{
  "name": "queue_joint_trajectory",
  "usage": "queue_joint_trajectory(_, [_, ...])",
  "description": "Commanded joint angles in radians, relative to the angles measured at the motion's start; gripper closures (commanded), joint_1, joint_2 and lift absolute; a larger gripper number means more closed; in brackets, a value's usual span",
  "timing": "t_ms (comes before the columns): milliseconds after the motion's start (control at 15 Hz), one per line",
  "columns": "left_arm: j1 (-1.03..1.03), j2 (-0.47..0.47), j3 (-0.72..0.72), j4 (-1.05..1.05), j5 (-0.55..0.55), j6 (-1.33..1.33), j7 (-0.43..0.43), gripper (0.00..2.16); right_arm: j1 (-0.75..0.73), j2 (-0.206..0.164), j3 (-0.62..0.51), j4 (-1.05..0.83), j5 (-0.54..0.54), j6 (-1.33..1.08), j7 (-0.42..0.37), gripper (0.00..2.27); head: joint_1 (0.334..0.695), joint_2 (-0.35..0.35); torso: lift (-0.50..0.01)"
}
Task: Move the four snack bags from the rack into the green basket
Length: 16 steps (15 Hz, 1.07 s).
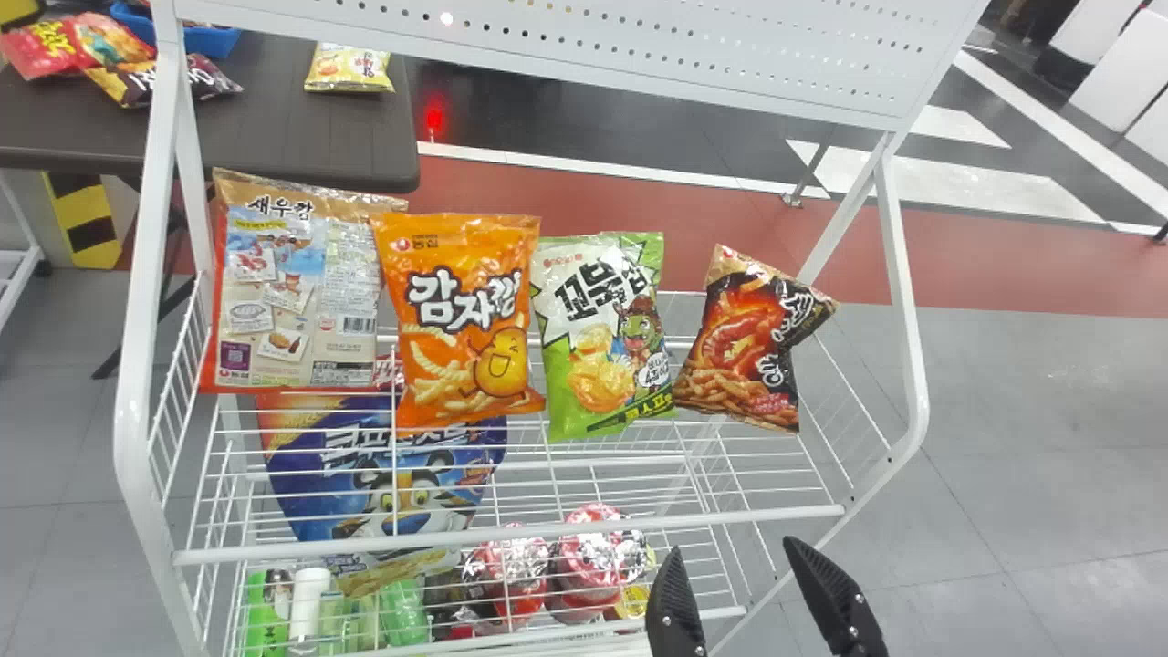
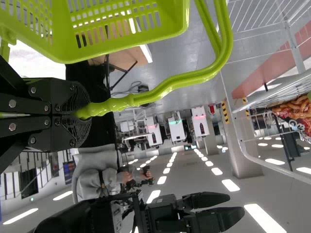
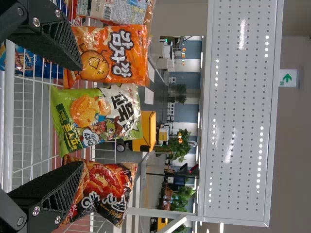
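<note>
Four snack bags stand side by side in the white rack's upper basket: a beige-and-red bag (image 1: 292, 292), an orange bag (image 1: 465, 319), a green-and-white bag (image 1: 604, 336) and a dark red-and-black bag (image 1: 753, 339) tilted at the right. My right gripper (image 1: 735, 584) is open in front of the rack's lower right. In the right wrist view the open right gripper (image 3: 80, 115) faces the green-and-white bag (image 3: 97, 116), short of touching it. In the left wrist view my left gripper (image 2: 80, 115) is shut on the handle of the green basket (image 2: 116, 48).
The rack's front rail (image 1: 511, 540) crosses before the bags, with a perforated panel (image 1: 584, 46) above. A lower shelf holds a large blue bag (image 1: 383, 465), cups and bottles. Behind at the left stands a dark table (image 1: 292, 137) with other snacks.
</note>
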<state>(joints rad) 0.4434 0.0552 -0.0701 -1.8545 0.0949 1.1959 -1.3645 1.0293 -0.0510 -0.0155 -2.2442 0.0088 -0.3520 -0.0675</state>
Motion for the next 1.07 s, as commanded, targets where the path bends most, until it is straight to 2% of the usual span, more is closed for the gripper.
queue_joint_trajectory(0, [0.001,0.000,0.001,0.000,0.000,0.000,-0.001,2.08,0.000,-0.001,0.000,0.000,0.000,-0.001,0.000,0.13,0.695,-0.350,0.000])
queue_joint_trajectory(667, [0.001,0.000,0.001,0.000,0.000,0.000,0.001,2.08,-0.003,-0.004,-0.001,0.005,-0.001,-0.017,0.002,0.13,0.695,-0.350,0.000])
queue_joint_trajectory(800, [0.001,0.000,-0.005,0.000,-0.003,0.000,0.004,2.08,-0.041,-0.010,0.000,0.020,0.003,-0.008,0.008,0.13,0.695,-0.350,0.000])
queue_joint_trajectory(1000, [-0.002,-0.001,-0.028,0.005,-0.012,-0.003,0.016,2.08,-0.175,-0.023,0.031,0.077,0.003,0.060,0.018,0.13,0.695,-0.350,0.000])
